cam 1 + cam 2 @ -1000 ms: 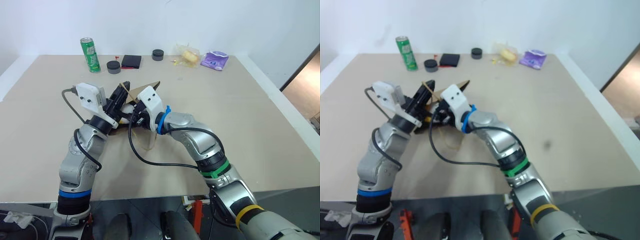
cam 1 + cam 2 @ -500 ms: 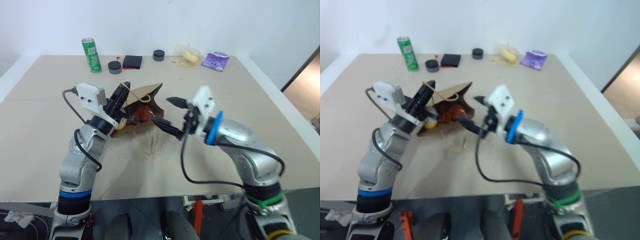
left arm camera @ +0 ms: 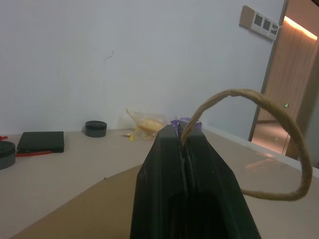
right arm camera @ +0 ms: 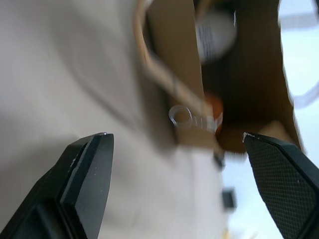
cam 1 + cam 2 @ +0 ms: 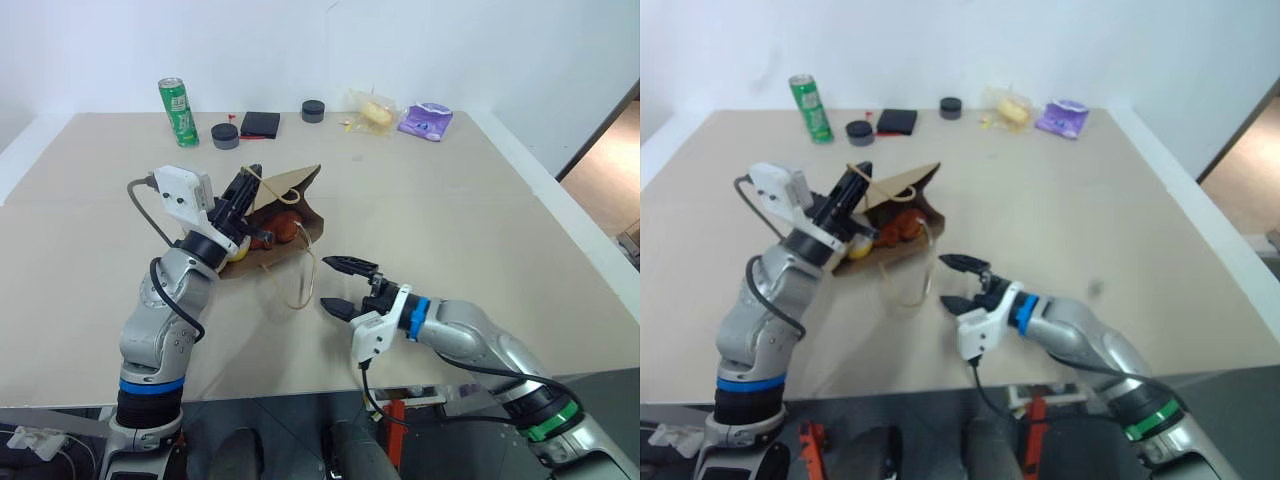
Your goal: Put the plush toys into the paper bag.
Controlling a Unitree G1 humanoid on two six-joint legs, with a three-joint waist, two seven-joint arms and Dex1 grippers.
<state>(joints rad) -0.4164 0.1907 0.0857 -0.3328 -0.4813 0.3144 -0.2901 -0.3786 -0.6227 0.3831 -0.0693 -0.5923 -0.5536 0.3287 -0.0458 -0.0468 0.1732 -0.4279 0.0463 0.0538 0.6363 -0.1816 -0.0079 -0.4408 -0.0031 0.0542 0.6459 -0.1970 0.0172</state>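
The brown paper bag (image 5: 290, 184) lies on its side mid-table with its mouth toward me. My left gripper (image 5: 250, 175) is shut on its upper twine handle (image 3: 279, 124) and holds the mouth up. Inside the mouth sit the plush toys: the brown furry one (image 5: 283, 228) and, beside it, the yellow and white egg (image 5: 862, 243). The other twine handle (image 5: 300, 285) trails on the table. My right gripper (image 5: 324, 284) hovers open just in front of the bag, nothing between its fingers; its wrist view looks into the bag mouth (image 4: 239, 74).
Along the far edge stand a green can (image 5: 179, 110), two dark round rolls (image 5: 225, 133), a flat black item (image 5: 260, 123), a clear packet of yellow items (image 5: 375, 110) and a purple pouch (image 5: 425, 122). The table's near edge lies just behind my right wrist.
My right gripper has come out of the bag mouth, opened, rolled and drawn back down toward the near edge. The brown toy now lies in the bag. The left gripper kept still.
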